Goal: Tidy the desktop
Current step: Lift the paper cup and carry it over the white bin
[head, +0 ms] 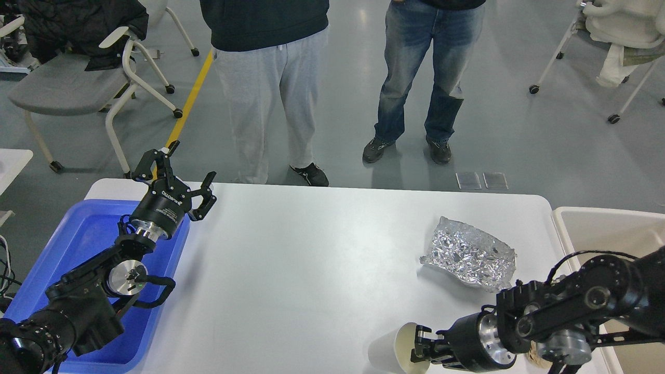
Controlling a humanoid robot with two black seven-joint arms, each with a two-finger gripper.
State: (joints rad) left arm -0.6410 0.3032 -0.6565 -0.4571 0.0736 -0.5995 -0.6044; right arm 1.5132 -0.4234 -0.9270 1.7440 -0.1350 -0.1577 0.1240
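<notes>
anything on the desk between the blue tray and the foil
No: in the head view, the desktop is bare from the blue tray to the crumpled foil.

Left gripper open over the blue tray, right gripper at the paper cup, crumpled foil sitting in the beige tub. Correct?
Not quite. The head view shows the crumpled foil lying on the desktop, not in the beige tub. The rest holds: left gripper open over the blue tray, right gripper at the paper cup.

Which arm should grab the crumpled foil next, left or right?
Right, probably. The right gripper is at the white paper cup on the white desktop's near edge, with the crumpled silver foil wrapper just beyond. The left gripper, jaws open, hovers above the blue plastic tray, far across.
</notes>
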